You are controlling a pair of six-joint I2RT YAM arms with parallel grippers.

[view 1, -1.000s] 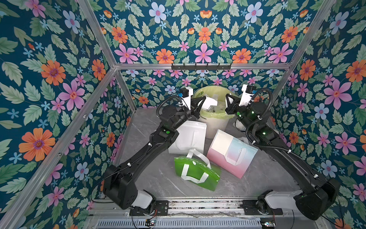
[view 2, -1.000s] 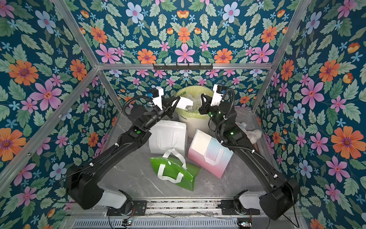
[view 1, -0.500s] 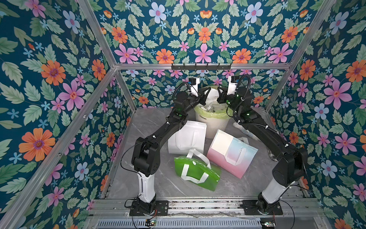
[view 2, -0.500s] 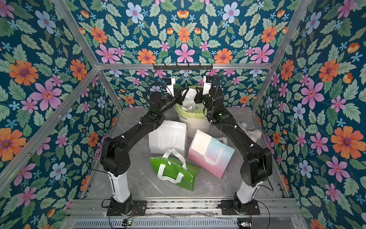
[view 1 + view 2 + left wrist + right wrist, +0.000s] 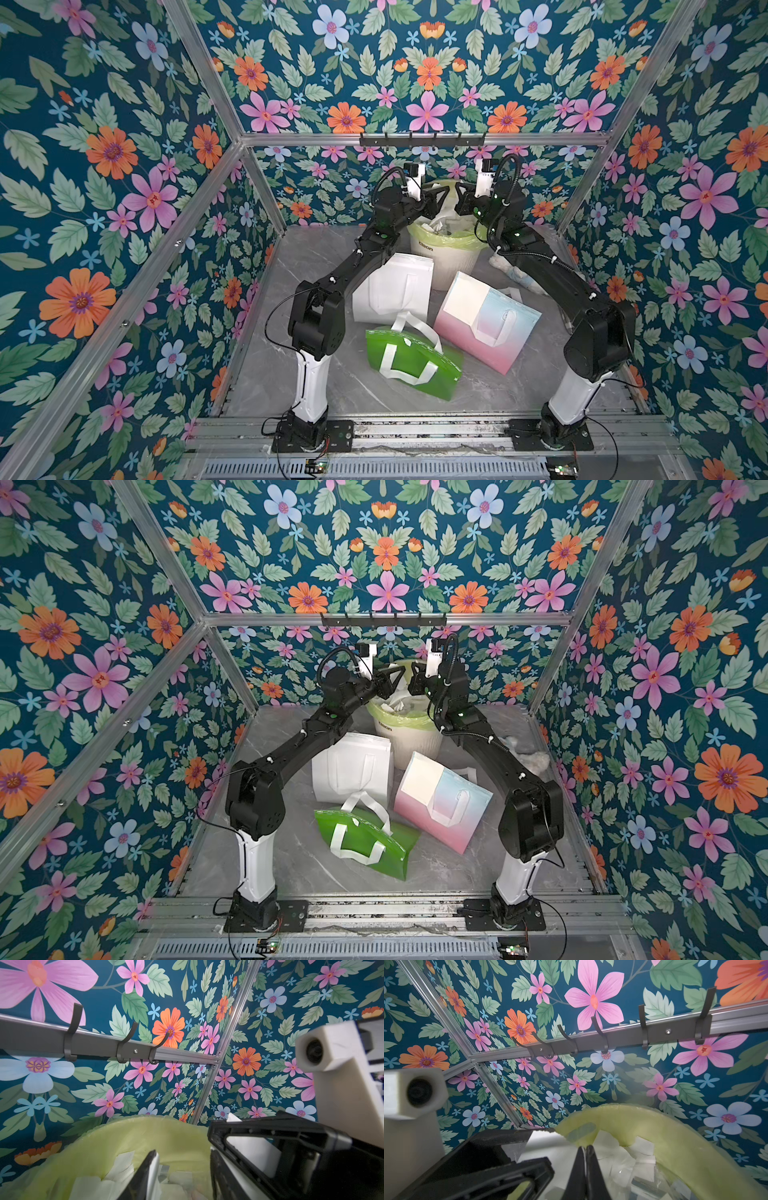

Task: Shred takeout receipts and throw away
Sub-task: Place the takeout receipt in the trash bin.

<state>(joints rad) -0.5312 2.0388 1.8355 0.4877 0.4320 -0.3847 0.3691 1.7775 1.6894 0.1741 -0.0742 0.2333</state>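
Two bags come first as we go left to right over the grey table: a white bag just beside the bin, w/ a green bag lying flat in front of it. Next comes the left gripper, up above the bin at the far end; its jaws are partway apart & we see nothing pinched btwn them. A white strip sits right by one finger in the left wrist view, but we can't tell what it is. The bin has a yellow-green liner, & torn bits of white paper lie inside. Then comes the right gripper, also over the bin, jaws squeezed tight on a receipt piece that sticks out close to the left gripper. Last, a pink bag lies on the table near the bin, & a whole receipt rests flat on its face, at the end nearest the bin.
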